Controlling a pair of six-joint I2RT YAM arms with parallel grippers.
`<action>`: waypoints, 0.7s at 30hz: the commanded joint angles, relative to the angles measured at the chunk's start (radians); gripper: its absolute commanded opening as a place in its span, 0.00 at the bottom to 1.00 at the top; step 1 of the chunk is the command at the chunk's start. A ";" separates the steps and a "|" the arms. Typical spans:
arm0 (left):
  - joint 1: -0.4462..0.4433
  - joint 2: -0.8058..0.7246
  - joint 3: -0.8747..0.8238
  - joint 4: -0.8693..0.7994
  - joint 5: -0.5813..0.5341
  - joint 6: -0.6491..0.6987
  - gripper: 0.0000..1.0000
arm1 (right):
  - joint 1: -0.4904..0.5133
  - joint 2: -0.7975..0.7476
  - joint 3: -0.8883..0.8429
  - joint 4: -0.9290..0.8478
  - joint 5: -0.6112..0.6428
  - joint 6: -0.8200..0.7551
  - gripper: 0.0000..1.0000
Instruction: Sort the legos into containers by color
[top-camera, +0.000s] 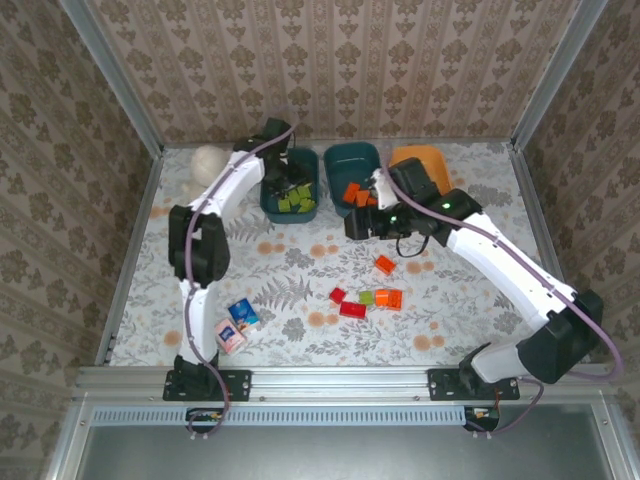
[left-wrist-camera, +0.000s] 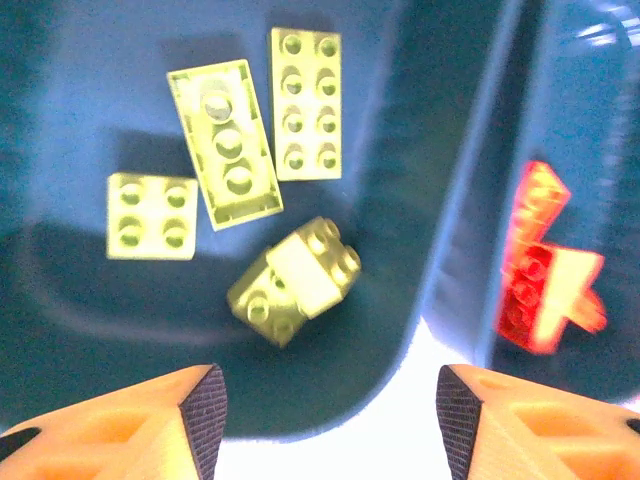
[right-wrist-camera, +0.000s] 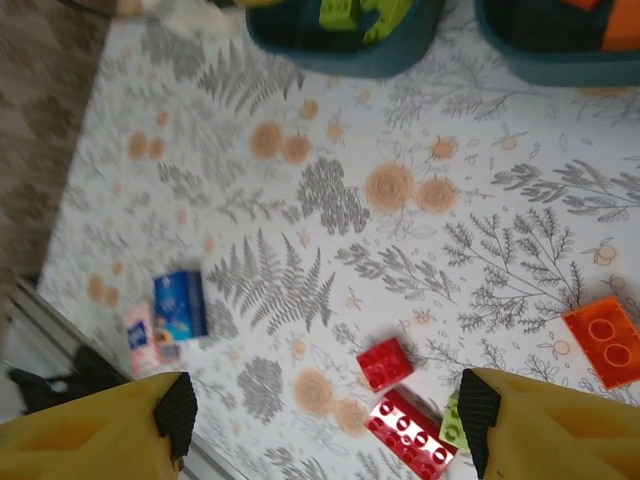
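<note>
1. The left hand (left-wrist-camera: 325, 410) hangs over the left teal tub (left-wrist-camera: 80, 80) at the table's (top-camera: 160, 300) far edge. Its fingers are apart and hold nothing.
2. Green bricks (left-wrist-camera: 228, 143) lie in that tub, so the green drop looks done.
3. The right hand (right-wrist-camera: 325, 420) is wide and empty over the table's middle.
4. Next, I think it must go down, pinch a loose brick (right-wrist-camera: 386, 363) and carry it to its tub.

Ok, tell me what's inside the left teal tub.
Light green legos: three lie flat, and a joined pair sits tilted. From above, the left arm covers the far part of the left teal tub, so anything there is hidden.
</note>
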 joint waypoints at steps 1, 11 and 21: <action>0.010 -0.224 -0.138 0.032 -0.054 -0.034 0.63 | 0.098 0.070 0.023 -0.109 0.093 -0.138 0.72; 0.010 -0.904 -0.798 0.136 -0.156 -0.107 0.64 | 0.324 0.328 -0.002 -0.171 0.211 -0.256 0.74; 0.003 -1.170 -0.929 0.034 -0.201 -0.144 0.64 | 0.334 0.521 0.015 -0.132 0.300 -0.301 0.78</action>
